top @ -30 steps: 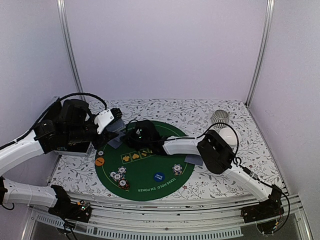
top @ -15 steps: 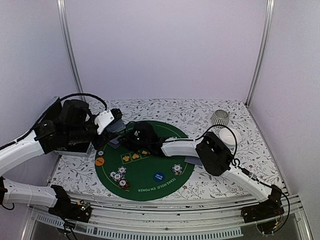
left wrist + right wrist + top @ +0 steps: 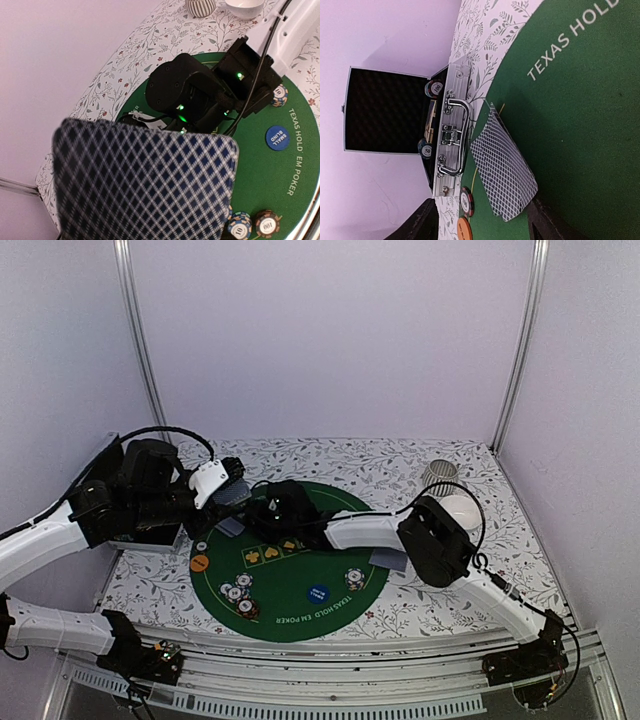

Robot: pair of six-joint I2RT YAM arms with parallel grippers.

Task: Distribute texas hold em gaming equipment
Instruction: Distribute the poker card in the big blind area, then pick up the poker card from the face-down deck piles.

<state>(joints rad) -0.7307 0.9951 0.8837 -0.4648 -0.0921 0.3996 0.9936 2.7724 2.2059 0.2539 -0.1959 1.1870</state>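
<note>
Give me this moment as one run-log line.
left gripper: shut on playing cards | right gripper: open over two overlapping cards lying on green poker mat

white bowl (image 3: 462,511) near ribbed cup (image 3: 438,474)

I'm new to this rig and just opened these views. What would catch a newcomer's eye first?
The round green poker mat dominates the floral table, both arms meeting over its far-left part. Checked-back cards in the left gripper fill the left wrist view. The open right gripper hangs over two overlapping cards lying on the mat near an open metal case.
</note>
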